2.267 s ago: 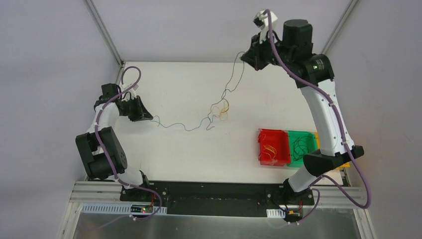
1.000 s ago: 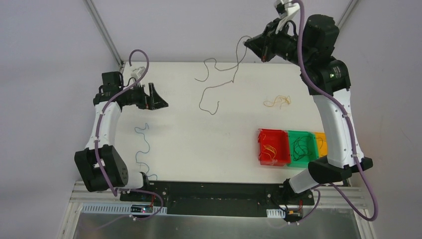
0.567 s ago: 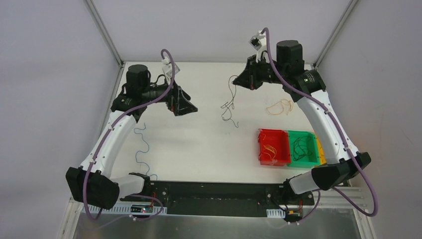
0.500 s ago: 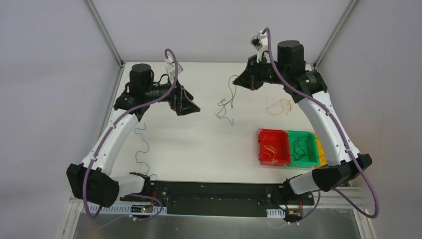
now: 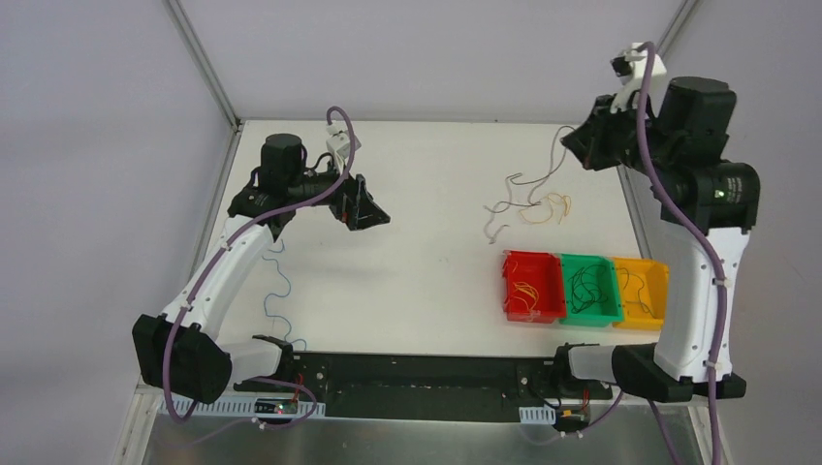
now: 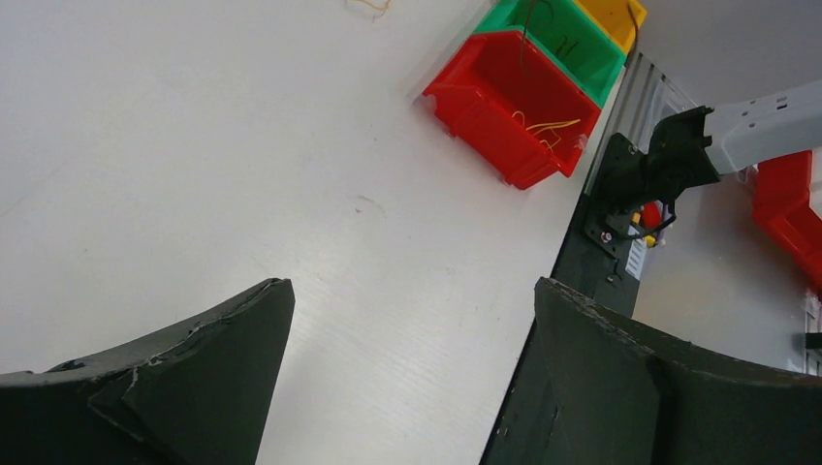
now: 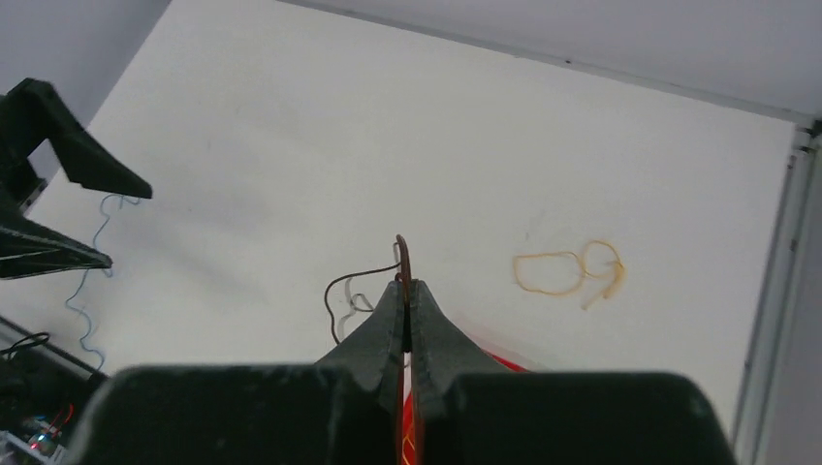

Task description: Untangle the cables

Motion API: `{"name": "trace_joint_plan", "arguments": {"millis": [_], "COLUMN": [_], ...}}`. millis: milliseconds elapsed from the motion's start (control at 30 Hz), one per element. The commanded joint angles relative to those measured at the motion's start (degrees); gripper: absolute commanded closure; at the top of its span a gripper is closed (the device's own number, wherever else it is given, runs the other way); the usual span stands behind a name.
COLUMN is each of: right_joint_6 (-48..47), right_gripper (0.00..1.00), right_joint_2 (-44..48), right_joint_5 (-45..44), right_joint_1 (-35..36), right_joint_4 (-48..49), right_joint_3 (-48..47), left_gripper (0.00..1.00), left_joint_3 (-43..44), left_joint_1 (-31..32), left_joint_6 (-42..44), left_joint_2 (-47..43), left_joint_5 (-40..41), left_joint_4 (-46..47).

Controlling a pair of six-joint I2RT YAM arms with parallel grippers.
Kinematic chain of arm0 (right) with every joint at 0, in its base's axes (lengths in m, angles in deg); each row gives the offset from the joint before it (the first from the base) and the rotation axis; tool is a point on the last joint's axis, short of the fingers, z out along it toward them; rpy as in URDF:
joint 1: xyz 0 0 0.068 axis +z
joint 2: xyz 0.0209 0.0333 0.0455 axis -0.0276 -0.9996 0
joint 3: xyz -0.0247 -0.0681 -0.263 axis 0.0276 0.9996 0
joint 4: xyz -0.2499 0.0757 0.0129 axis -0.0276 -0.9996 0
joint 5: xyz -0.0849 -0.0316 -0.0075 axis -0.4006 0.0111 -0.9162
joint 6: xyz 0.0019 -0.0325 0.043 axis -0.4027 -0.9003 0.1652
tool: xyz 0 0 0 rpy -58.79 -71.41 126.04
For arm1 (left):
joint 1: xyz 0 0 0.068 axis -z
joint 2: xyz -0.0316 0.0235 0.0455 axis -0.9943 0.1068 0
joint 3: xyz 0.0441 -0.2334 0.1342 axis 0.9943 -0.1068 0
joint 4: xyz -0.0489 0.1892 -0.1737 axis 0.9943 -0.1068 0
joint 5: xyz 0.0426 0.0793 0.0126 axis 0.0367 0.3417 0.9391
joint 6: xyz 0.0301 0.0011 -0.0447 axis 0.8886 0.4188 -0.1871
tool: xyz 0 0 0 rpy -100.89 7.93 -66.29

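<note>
My right gripper (image 5: 580, 145) is raised over the table's far right and shut on the thin black cable (image 5: 528, 178), which hangs down and left toward the table. In the right wrist view the closed tips (image 7: 404, 281) pinch that black cable (image 7: 349, 277). A yellow-orange cable (image 5: 553, 206) lies curled on the table beside the black one's lower end, also seen as the yellow-orange loop (image 7: 572, 271). The blue cable (image 5: 276, 291) lies wavy along the left side. My left gripper (image 5: 366, 208) hovers over the left-centre, open and holding nothing (image 6: 412, 291).
A red bin (image 5: 531, 286), a green bin (image 5: 589, 288) and a yellow bin (image 5: 642, 289) stand in a row at the near right, each holding thin wires. The red bin (image 6: 514, 107) shows in the left wrist view. The black base rail (image 5: 426, 373) runs along the near edge.
My right arm swung right, carrying the black cable from the table's middle to beside the yellow-orange one. The left gripper finished opening wide and moved up and to the right.
</note>
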Motion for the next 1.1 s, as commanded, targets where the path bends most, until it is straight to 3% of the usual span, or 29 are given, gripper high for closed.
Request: {"name": "trace_joint_plan", "arguments": {"millis": [0,233,400,800,1067], "right_joint_6": [-3.56,-9.77,-16.32,-24.97,-24.8], "right_gripper": [1.0,1.0,1.0,1.0,1.0], "right_joint_2": [1.42,2.44,1.76,6.48,6.27], "right_joint_5": [-5.64,5.88,13.88,14.98,10.49], "right_joint_1": [-7.7,-31.61,-43.58,-50.9,-54.31], "right_joint_4": [-12.36,-18.59,-21.45,-27.85,-27.31], "right_joint_3": [-4.26,-3.73,-2.26,5.14,1.46], "left_gripper": [0.01,0.01,0.01,0.01,0.01], "left_joint_3": [-2.05,-2.1,-3.21,-6.12,-5.85], "left_joint_1": [0.4,0.4,0.4,0.4,0.4], "left_joint_6": [1.5,1.46,1.32,2.55,3.48], "left_joint_2": [-2.51,-2.69,-3.07,-4.29,-3.98], "left_joint_5": [0.98,1.64,1.96,2.77,2.42], "left_joint_4": [-0.34,-1.34,-1.43,-1.63,-1.85]}}
